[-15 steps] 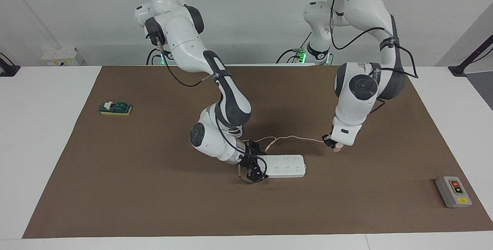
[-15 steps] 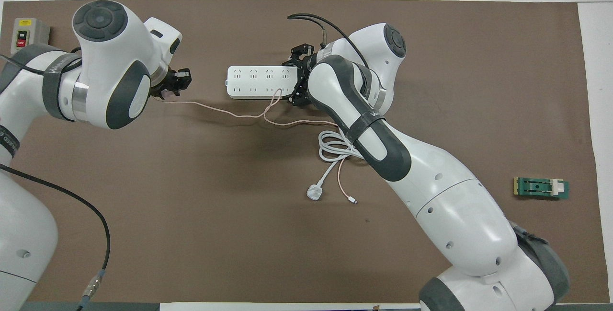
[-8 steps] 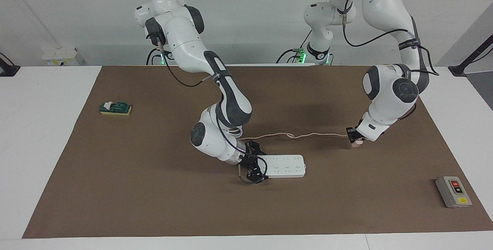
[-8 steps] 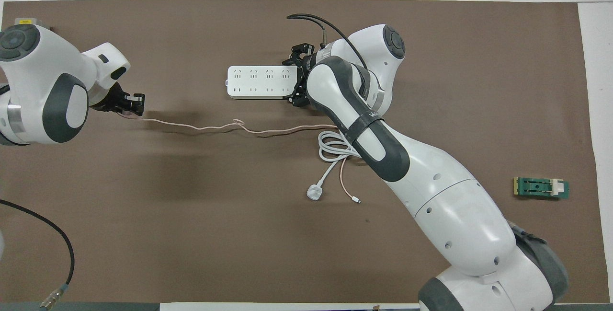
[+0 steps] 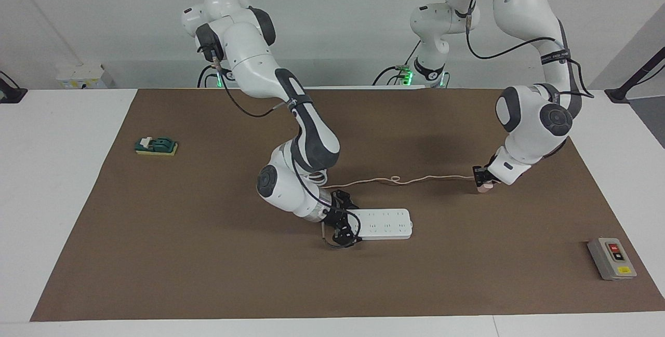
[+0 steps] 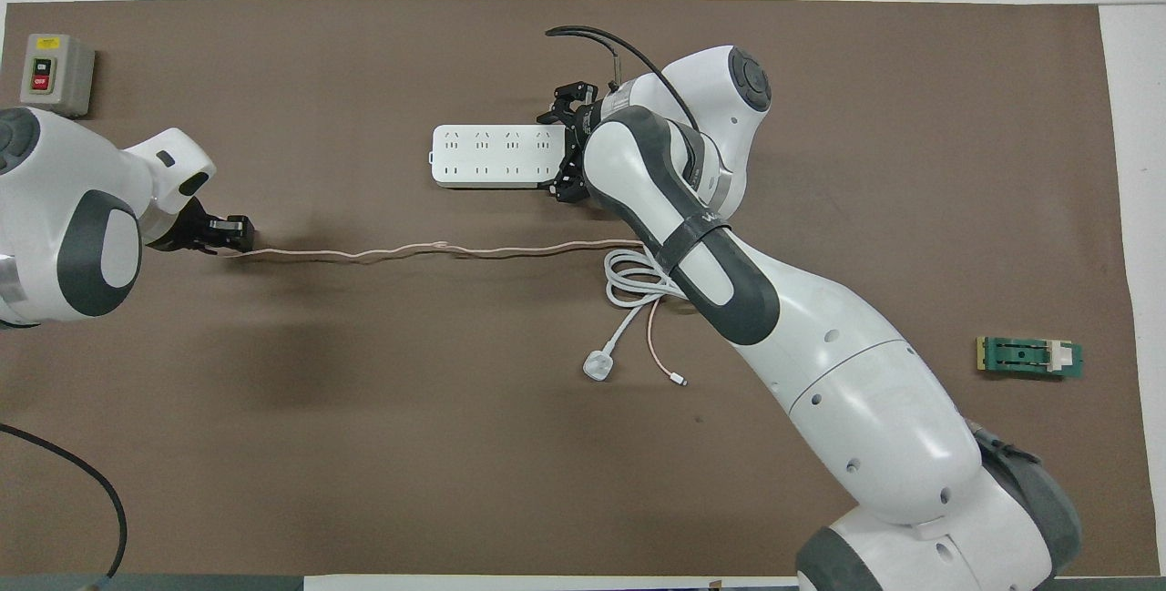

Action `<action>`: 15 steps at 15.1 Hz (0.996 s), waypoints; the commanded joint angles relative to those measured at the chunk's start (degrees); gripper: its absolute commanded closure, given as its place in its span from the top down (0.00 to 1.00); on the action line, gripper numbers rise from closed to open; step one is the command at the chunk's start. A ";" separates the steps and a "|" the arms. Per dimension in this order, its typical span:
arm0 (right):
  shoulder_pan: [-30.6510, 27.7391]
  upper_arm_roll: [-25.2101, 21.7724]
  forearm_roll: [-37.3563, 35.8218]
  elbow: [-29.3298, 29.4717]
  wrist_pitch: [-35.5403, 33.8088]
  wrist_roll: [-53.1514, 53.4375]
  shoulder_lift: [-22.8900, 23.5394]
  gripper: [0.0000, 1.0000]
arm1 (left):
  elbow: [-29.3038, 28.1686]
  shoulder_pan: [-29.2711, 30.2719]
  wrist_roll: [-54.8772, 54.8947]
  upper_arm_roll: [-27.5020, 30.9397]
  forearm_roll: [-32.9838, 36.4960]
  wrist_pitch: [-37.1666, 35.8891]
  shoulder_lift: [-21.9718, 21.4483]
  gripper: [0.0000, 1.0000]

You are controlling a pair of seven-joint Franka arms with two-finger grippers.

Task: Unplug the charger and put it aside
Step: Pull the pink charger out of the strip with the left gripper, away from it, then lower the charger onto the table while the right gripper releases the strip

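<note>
You have 1 charger point(image 5: 484, 187) in play, out of the strip and pinched between the fingers of the left gripper point(image 5: 482, 183), low over the mat toward the left arm's end of the table. Its 1 thin pink cable point(image 6: 437, 250) trails across the mat to the coil of 1 thick white cord point(image 6: 633, 277). The right gripper point(image 5: 344, 224) straddles the end of the 1 power strip point(image 5: 385, 223) near the table's middle; you can't tell if its fingers press it. 1 grey switch box point(image 5: 611, 258) sits by the corner at the left arm's end, 1 green block point(image 5: 156, 146) toward the right arm's edge.
</note>
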 commanded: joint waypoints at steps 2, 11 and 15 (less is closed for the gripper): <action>-1.92 -0.06 -0.85 -1.38 1.70 -0.08 -2.04 1.00 | -3.41 3.86 5.03 -0.24 -0.65 0.07 -3.80 1.00; -6.30 -0.33 -0.94 -7.70 -2.07 -0.08 -9.32 1.00 | 0.81 3.52 3.80 -0.24 -0.65 -6.18 -4.76 1.00; -11.92 -0.42 -2.60 -9.20 -9.26 -0.25 -15.03 1.00 | 4.23 0.72 -4.71 -0.50 -0.65 -8.55 -5.03 1.00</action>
